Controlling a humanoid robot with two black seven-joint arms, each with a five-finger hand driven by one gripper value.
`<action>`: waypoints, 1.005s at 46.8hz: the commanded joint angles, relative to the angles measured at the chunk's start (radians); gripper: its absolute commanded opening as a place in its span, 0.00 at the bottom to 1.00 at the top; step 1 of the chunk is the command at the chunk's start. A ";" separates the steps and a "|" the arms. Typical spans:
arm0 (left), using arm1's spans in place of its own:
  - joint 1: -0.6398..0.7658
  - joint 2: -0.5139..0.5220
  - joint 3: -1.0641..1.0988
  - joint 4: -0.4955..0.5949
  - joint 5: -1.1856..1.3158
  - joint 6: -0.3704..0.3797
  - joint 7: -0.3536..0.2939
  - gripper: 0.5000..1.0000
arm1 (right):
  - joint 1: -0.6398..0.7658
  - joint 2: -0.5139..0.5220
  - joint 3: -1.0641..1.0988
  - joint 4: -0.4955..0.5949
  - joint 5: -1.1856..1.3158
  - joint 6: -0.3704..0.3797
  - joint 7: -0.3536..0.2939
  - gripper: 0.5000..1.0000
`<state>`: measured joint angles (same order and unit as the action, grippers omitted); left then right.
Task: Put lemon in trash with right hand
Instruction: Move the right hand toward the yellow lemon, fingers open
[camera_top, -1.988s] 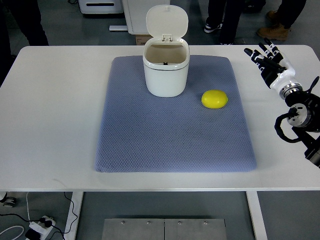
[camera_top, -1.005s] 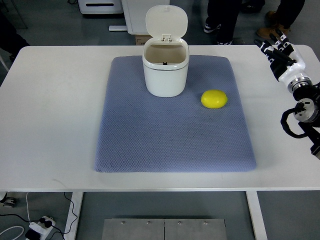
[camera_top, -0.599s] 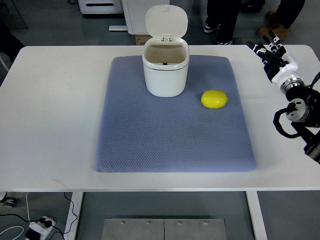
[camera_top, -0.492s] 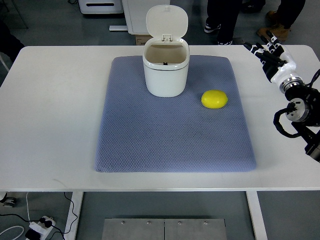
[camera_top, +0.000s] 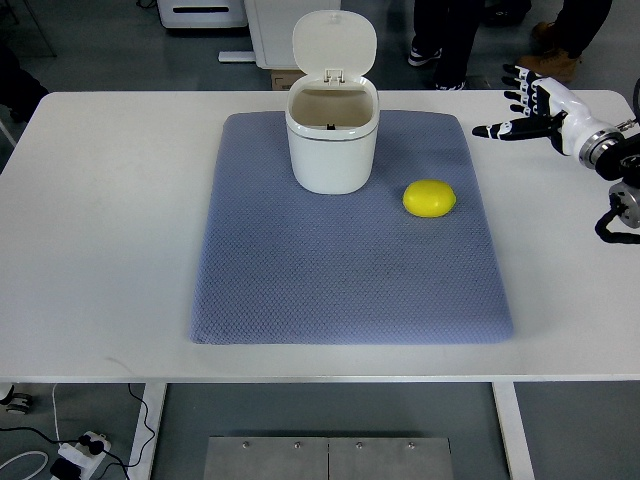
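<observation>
My right hand (camera_top: 535, 105) hovers at the worktop's (camera_top: 100, 200) far edge, fingers (camera_top: 495, 131) splayed and empty — the reach is just beginning. The lemon (camera_top: 429, 198) lies below-left of them on the mat (camera_top: 300, 280), beside the open trash bin (camera_top: 332, 140) — next I must descend and close around it.

right hand (camera_top: 535, 105) hovers at the far right, fingers spread, holding nothing

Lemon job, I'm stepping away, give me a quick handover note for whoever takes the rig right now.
Right hand: open, fingers spread, empty, above the table's far right corner, well clear of the lemon.
Left hand: not in view.
Lemon: lying on the blue mat, right of the trash bin, not touching it.
Bin: upright at the mat's far side, lid flipped open.
Done: nothing picked up.
Left: reach, grasp lemon, drop it in bin.
</observation>
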<state>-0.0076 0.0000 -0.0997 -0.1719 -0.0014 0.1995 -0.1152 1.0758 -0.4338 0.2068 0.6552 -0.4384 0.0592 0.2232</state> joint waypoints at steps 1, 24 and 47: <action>0.000 0.000 0.000 0.000 0.000 0.000 0.000 1.00 | 0.018 -0.034 -0.055 0.046 -0.026 0.010 -0.001 1.00; 0.000 0.000 0.000 0.000 0.000 0.000 0.000 1.00 | 0.110 -0.195 -0.274 0.412 -0.224 -0.033 -0.074 1.00; 0.000 0.000 0.000 0.000 0.000 0.000 0.000 1.00 | 0.181 -0.042 -0.437 0.393 -0.284 -0.144 -0.070 1.00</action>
<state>-0.0088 0.0000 -0.0998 -0.1718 -0.0015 0.1994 -0.1149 1.2546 -0.4900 -0.2203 1.0546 -0.7121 -0.0806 0.1529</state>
